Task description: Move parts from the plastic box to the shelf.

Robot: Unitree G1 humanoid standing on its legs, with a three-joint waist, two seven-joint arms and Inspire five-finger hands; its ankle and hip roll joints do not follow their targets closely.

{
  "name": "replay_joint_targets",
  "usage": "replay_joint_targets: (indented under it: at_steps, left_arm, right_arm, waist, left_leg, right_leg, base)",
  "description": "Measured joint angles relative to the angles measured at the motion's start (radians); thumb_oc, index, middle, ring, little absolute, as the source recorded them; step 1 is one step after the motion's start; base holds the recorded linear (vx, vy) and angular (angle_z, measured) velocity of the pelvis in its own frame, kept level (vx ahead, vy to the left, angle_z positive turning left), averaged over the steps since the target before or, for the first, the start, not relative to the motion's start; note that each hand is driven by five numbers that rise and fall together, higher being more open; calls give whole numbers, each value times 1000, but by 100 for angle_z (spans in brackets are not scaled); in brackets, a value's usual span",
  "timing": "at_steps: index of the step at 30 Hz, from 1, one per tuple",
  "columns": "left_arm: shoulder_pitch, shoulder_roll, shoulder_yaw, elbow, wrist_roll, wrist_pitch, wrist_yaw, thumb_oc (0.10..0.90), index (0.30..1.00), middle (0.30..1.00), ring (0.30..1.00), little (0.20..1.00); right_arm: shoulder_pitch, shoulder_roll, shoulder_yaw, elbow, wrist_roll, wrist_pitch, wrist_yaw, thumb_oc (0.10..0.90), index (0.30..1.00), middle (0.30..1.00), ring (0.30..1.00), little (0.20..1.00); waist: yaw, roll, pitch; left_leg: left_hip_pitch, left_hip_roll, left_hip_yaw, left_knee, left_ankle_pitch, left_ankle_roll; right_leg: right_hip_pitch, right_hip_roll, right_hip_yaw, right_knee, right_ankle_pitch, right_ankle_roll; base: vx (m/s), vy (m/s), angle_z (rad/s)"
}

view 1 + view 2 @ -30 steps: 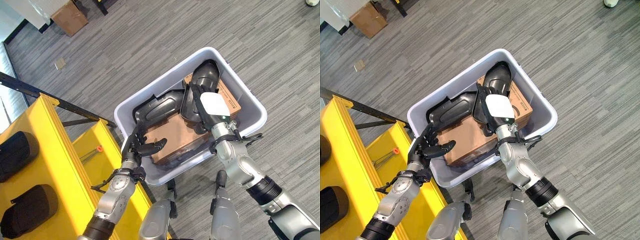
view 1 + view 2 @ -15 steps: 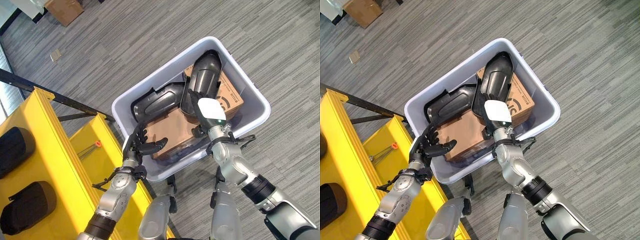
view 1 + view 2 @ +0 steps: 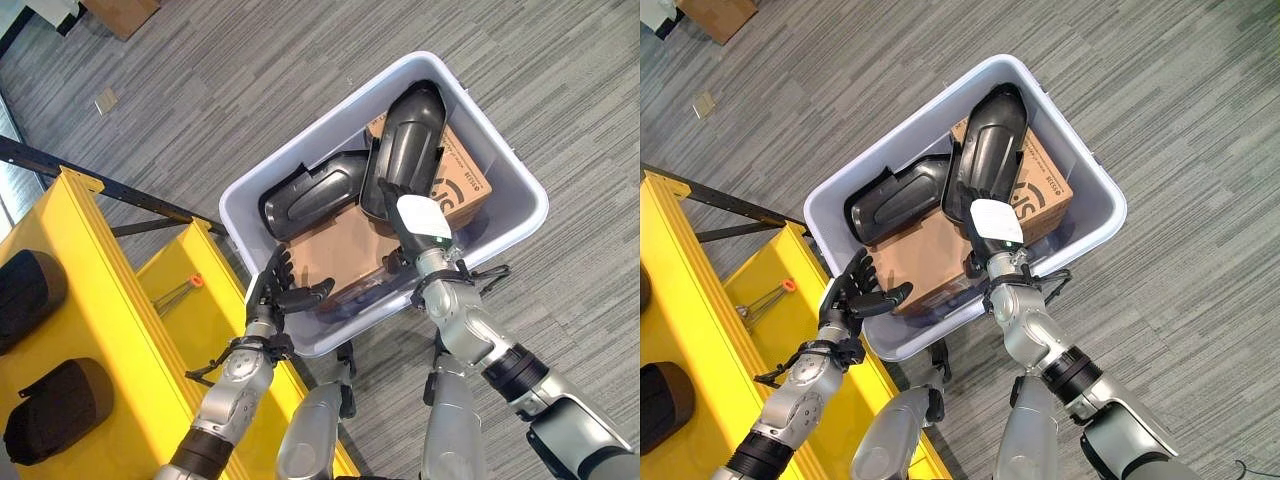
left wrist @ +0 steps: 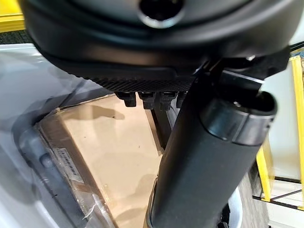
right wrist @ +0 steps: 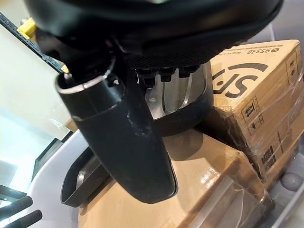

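The grey plastic box (image 3: 320, 124) stands on the floor and holds two black moulded parts and cardboard cartons. One long part (image 3: 410, 140) leans on the printed carton (image 3: 460, 185). The other part (image 3: 315, 195) lies along the far left wall. My right hand (image 3: 425, 218), white-covered, reaches in over the near rim; its straight fingers touch the long part's near end (image 5: 185, 104), thumb (image 5: 123, 137) extended. My left hand (image 3: 270, 295) is open above the near-left rim, fingers spread, thumb (image 4: 204, 166) pointing over the plain carton (image 4: 109, 147). The yellow shelf (image 3: 100, 300) stands to the left.
Two dark parts (image 3: 30, 285) (image 3: 55, 410) lie on the yellow shelf's left level. An orange-tipped tool (image 3: 185, 290) rests on the level nearest the box. A black frame bar (image 3: 100, 185) runs behind the shelf. A brown carton (image 3: 120, 10) sits far off on the carpet.
The whole picture has shifted, so the box shows higher. My right hand now sits nearer the long part's near end. My left hand stays spread at the rim.
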Motion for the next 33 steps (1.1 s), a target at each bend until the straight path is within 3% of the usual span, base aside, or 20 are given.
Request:
replay_joint_targets:
  at_steps: [14,33]
  left_arm:
    - [17,-1,-2,1,0,-26,-1,900,1000,1000,1000,1000]
    - [44,1,-2,-5,-40,-48,-25,900,1000,1000,1000,1000]
  right_arm:
    - [-36,-31,-8,-1,21,16,1,900,1000,1000,1000,1000]
    - [-84,-46,-29,-36,6,7,43,900,1000,1000,1000,1000]
  waist:
    - [1,0,0]
    - [30,1,-1]
  left_leg:
    - [-90,-2,17,31,1,1]
    - [-127,-18,19,37,3,4]
  right_leg:
    - [-124,-6,32,74,-18,-9]
    - [-184,-25,45,122,-36,-7]
  base:
    - [15,27,-3]
    - [18,23,1]
